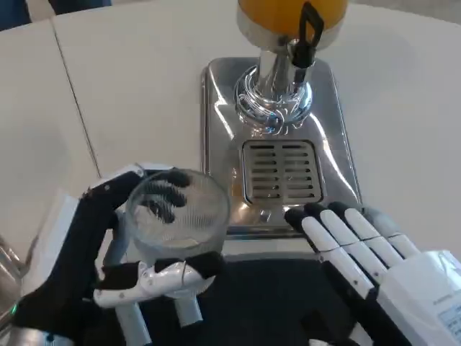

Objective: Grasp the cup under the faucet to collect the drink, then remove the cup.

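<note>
The top edge cuts off the orange drink dispenser [292, 14]; the cup [176, 216] hides part of the left hand's fingers [162, 205].

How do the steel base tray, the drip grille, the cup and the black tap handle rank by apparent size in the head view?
Largest to smallest, as seen in the head view:
1. steel base tray
2. cup, held by the left hand; it sits nearer the camera, so it looks bigger
3. drip grille, close to the cup, so this ranking is unsure
4. black tap handle

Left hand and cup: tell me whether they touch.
Touching. The head view shows the left hand wrapped around the clear cup, fingers against its wall.
</note>
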